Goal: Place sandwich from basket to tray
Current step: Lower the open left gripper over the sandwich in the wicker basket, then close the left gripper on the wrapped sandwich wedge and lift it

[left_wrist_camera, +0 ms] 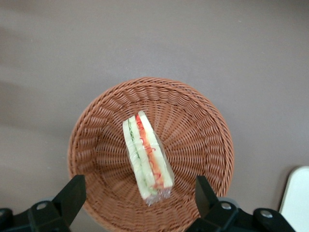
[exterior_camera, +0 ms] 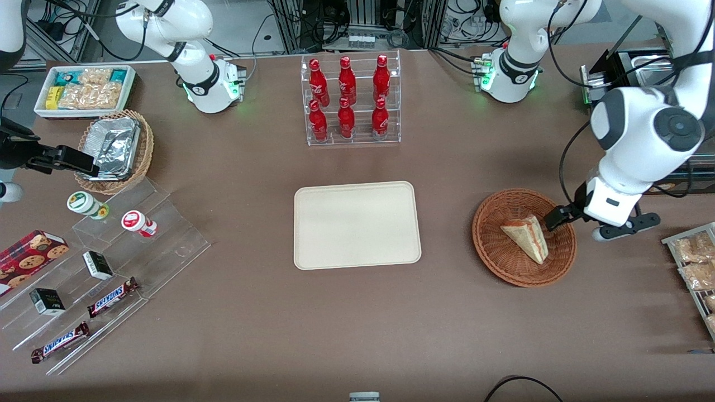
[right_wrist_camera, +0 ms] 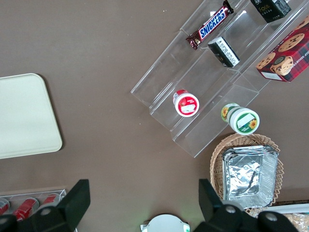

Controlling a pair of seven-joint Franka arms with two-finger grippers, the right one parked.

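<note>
The sandwich (exterior_camera: 526, 237), a wrapped white-bread wedge with red and pale filling, lies in the round reddish-brown basket (exterior_camera: 497, 245) toward the working arm's end of the table. My left gripper (exterior_camera: 575, 223) hangs above the basket's rim on the working arm's side. In the left wrist view the gripper (left_wrist_camera: 138, 188) is open, its black fingers (left_wrist_camera: 72, 193) spread wide on either side of the sandwich (left_wrist_camera: 147, 154), high over the basket (left_wrist_camera: 203, 135) and touching nothing. The cream tray (exterior_camera: 356, 225) lies bare at the table's middle, and its corner (left_wrist_camera: 297, 193) shows beside the basket.
A clear rack of red bottles (exterior_camera: 351, 100) stands farther from the front camera than the tray. Toward the parked arm's end are a tan basket of foil containers (exterior_camera: 114, 151), a white snack bin (exterior_camera: 84, 89) and acrylic steps with snacks (exterior_camera: 111, 262). A wire rack of packets (exterior_camera: 695, 262) stands beside the basket.
</note>
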